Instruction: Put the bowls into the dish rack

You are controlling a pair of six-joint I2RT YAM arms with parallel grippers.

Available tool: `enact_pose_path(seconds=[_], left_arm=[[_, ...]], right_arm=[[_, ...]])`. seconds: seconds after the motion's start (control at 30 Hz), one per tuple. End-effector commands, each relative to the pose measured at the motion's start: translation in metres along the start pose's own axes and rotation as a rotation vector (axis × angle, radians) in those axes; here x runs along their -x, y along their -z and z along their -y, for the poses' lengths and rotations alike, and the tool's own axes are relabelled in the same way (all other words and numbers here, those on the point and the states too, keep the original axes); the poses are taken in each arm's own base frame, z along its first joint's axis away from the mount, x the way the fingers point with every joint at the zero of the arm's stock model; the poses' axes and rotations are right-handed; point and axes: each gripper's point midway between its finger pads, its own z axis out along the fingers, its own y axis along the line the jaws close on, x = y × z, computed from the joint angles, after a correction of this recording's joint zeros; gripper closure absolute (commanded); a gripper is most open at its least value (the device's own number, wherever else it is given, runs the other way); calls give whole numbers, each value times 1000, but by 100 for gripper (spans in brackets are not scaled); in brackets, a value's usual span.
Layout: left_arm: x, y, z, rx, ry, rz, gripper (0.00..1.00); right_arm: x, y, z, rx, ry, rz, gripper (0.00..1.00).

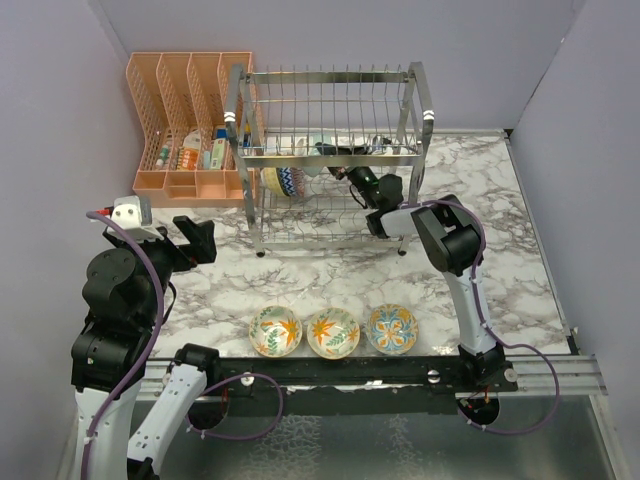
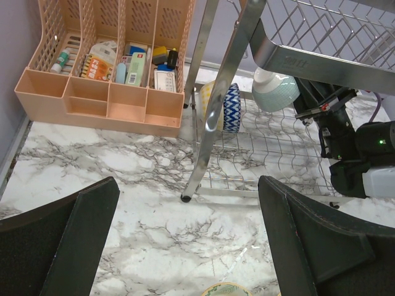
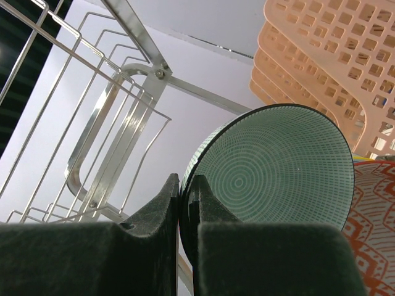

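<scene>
Teal bowl (image 3: 271,179) stands on edge in the dish rack (image 2: 216,105) lower tier, just beside the red-patterned bowl (image 3: 376,228). Right gripper (image 3: 185,185) is pinched tight on its rim. Seat it between wires before letting go, then back straight out (upper tier sits close overhead). Left gripper (image 2: 188,203) is spread wide, empty, above the table. Three bowls (image 1: 333,332) wait at the near edge.

The dish rack (image 1: 330,157) is shiny chrome wire; the organizer (image 1: 160,100) matt peach plastic; the desk (image 1: 320,280) smooth, marble-patterned; the teal bowl (image 3: 271,172) finely ringed ceramic.
</scene>
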Motion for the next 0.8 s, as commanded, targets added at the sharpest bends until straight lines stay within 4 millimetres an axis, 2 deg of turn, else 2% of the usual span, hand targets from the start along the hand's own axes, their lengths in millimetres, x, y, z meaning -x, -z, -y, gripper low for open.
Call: enact_pose_path(seconds=[0.0, 0.33, 0.63, 0.77], left_arm=[[9, 5, 6, -35, -2, 30, 1], [7, 4, 5, -32, -7, 25, 1], [9, 6, 5, -31, -15, 30, 1], [9, 7, 4, -29, -19, 31, 1]], right_arm=[[16, 6, -79, 327, 65, 75, 99], [13, 4, -44, 217, 62, 68, 99], [1, -2, -8, 94, 101, 30, 99], [-2, -2, -2, 82, 114, 18, 99]])
